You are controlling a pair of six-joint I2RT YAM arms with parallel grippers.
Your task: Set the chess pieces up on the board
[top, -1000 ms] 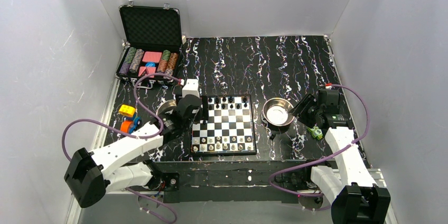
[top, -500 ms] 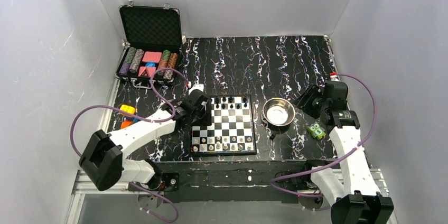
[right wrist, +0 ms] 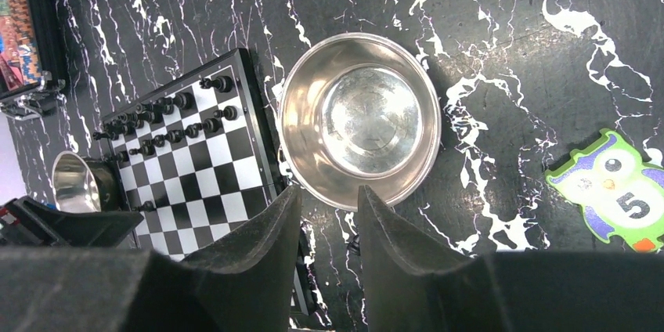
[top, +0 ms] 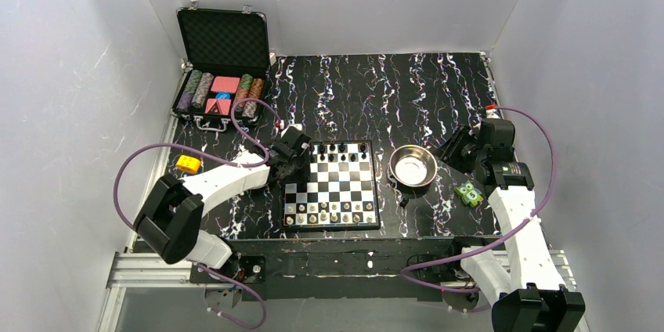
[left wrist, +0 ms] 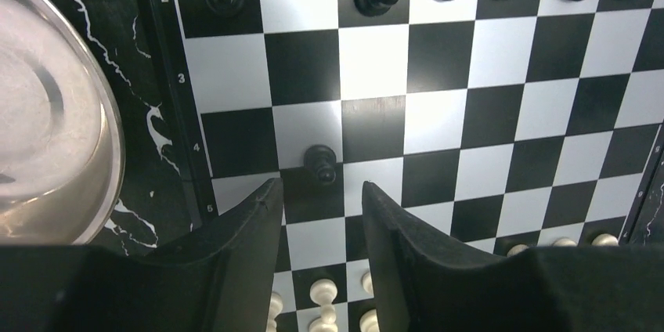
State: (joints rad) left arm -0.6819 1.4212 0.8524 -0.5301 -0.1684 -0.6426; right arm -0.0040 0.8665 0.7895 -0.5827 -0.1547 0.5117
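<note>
The board (top: 331, 185) lies mid-table with black chess pieces (top: 338, 152) on its far rows and pale ones (top: 329, 212) on its near rows. In the left wrist view one black pawn (left wrist: 321, 164) stands alone on a middle row near the board's (left wrist: 470, 113) left edge. My left gripper (left wrist: 321, 191) hovers just short of that pawn, open, with nothing between the fingers. It sits at the board's left side (top: 294, 161). My right gripper (right wrist: 329, 195) is open and empty above the table at the near rim of a steel bowl (right wrist: 360, 117).
A second steel bowl (left wrist: 47, 136) sits left of the board, under my left arm. A black case of poker chips (top: 221, 66) stands at the back left. A yellow toy (top: 188, 164) and a green owl tile (top: 468, 193) lie at the sides. A small dark thing (right wrist: 355, 245) lies just in front of the right bowl.
My left arm has stretched forward and come down at the board's left edge. My right gripper drew back to the right of the bowl. Both pairs of jaws have narrowed.
</note>
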